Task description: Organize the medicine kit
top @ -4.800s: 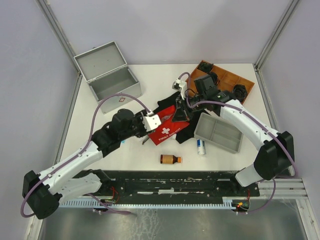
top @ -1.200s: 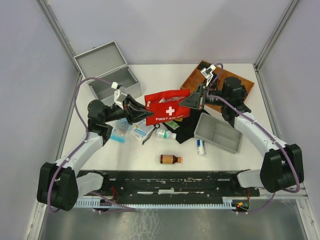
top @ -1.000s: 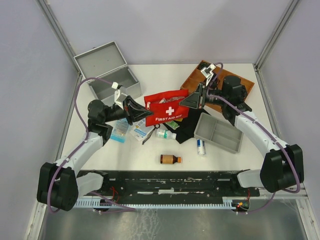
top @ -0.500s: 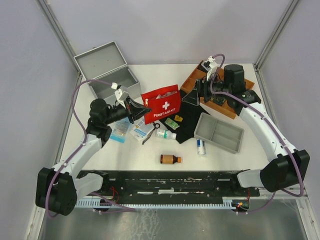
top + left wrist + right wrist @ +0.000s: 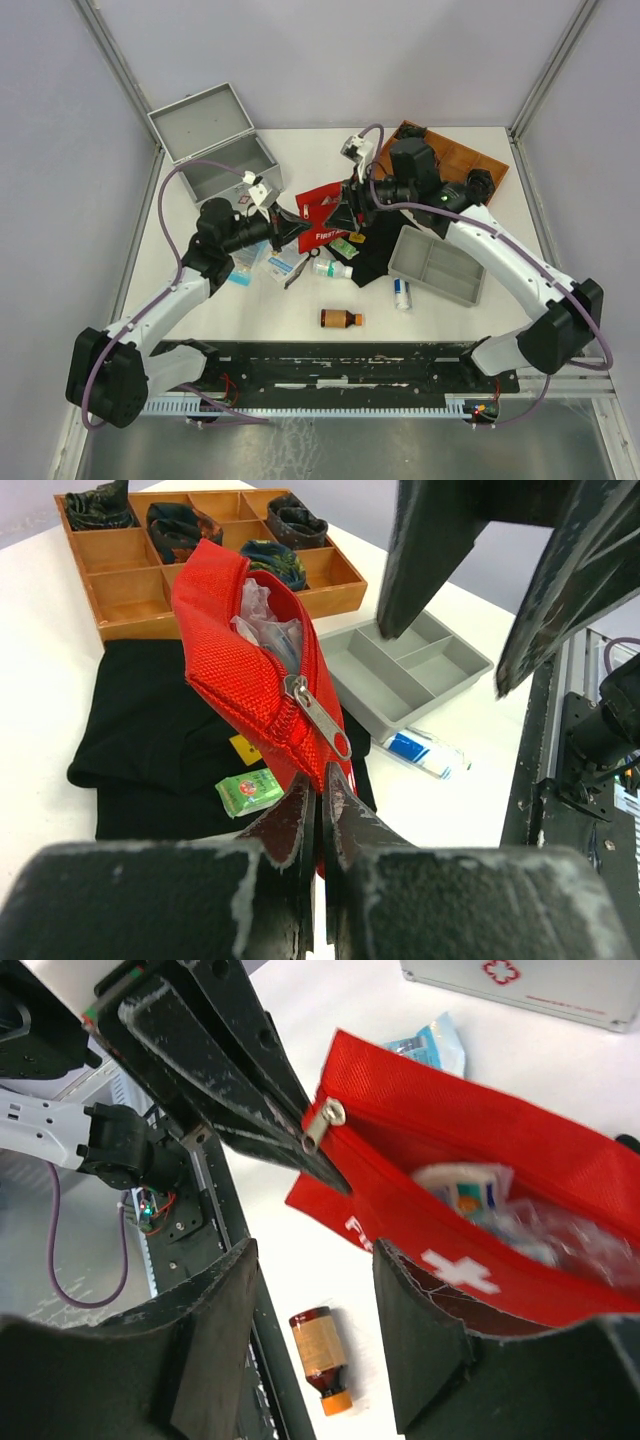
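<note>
Red fabric first-aid pouch (image 5: 322, 216), unzipped with packets showing inside, raised over a black cloth (image 5: 378, 258); the left pincer (image 5: 318, 780) is clenched on its left edge just beside the zip pull, while the right pincer (image 5: 315, 1250) is released, fingers spread close by the pouch's mouth. Silver-grey metal medicine kit (image 5: 215, 150), lid raised, at the far left of the bench (image 5: 320, 160), apart from the pouch. Also on the bench: grey divided tray (image 5: 437, 265), amber bottle (image 5: 341, 319), wooden compartment box (image 5: 455, 160) at the far right.
</note>
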### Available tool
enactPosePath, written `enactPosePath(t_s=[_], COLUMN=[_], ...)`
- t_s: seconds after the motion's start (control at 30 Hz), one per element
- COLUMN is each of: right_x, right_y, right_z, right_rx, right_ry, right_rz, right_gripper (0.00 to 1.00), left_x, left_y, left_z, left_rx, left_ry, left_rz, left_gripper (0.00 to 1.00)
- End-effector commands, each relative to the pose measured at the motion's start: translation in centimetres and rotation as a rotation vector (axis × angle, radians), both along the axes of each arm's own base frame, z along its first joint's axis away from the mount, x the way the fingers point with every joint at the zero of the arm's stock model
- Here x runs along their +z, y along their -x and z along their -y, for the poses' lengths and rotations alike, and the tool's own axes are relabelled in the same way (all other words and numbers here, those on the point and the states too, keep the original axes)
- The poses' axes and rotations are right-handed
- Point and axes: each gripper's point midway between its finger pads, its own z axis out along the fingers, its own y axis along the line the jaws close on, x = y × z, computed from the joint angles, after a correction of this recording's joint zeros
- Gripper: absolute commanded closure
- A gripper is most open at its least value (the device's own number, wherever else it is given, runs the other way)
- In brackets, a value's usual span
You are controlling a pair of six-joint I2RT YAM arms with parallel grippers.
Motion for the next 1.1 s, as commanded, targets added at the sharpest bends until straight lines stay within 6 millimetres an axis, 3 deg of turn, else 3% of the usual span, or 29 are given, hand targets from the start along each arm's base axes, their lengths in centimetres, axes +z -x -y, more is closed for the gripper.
enactPosePath(t_s=[0.0,0.3,0.7,1.07], right_x=[2.1,0.4,-0.2,-1.6], right_y=[-0.3,-1.1,-2.8,-3.2], right_z=[-2.8,-5.1,-4.8,-4.9], right_rx=[0.05,0.034,-0.039,-0.055], right_ry=[-0.056,-0.002,0.048,0.091], right_rz=[0.032,0.001,0.009,0.006], right_gripper=[0.44,0.49,0.61,0.69], left_x=[2.3,1.8,1.4,0.9], left_y=[-0.6,-0.1,1.1,1.6], left_z=[0.7,1.5,2.3,2.9], left_rx=[0.001,-0.019,-0.062,-0.084], left_ry=[-0.006,-0.018,-0.055,-0.076], left_rz=[0.12,0.129,0.194,0.22], left_gripper=[0.97,0.97,0.97,0.97])
